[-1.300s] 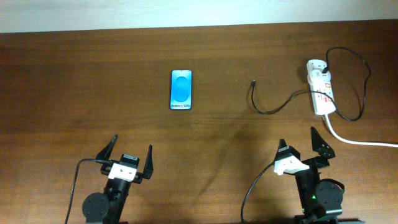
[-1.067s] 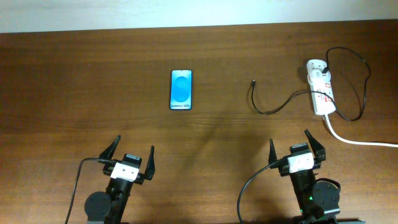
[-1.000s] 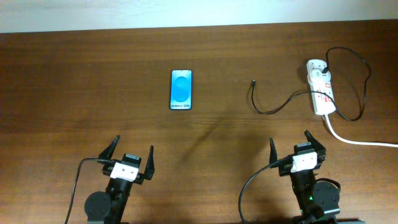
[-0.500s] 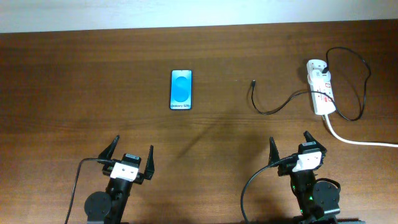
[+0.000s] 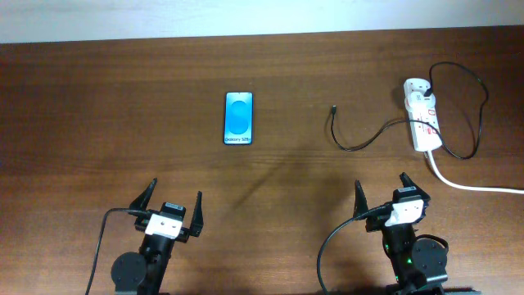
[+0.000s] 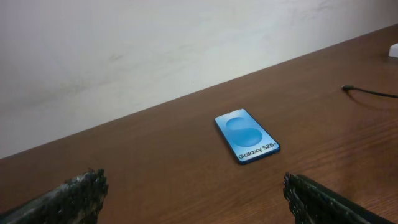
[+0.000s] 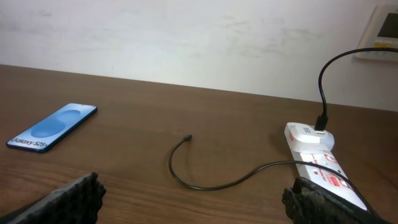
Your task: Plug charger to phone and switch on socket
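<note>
The phone (image 5: 238, 117) lies flat at the table's middle back, blue screen up; it also shows in the left wrist view (image 6: 247, 135) and the right wrist view (image 7: 53, 127). The charger (image 5: 360, 139) is a thin black cable curling from its free plug tip (image 5: 334, 108) to the socket (image 5: 422, 114), a white power strip at the back right. The cable (image 7: 211, 177) and the strip (image 7: 317, 160) show in the right wrist view. My left gripper (image 5: 173, 206) is open and empty near the front edge. My right gripper (image 5: 381, 193) is open and empty, in front of the cable.
A thick white cord (image 5: 475, 185) runs from the socket to the right edge. The charger loops behind the socket (image 5: 479, 98). A pale wall (image 7: 186, 37) stands behind the table's far edge.
My right gripper has turned from a tilted pose to face straight back and shifted slightly left. The left arm, phone, charger and socket have not moved.
</note>
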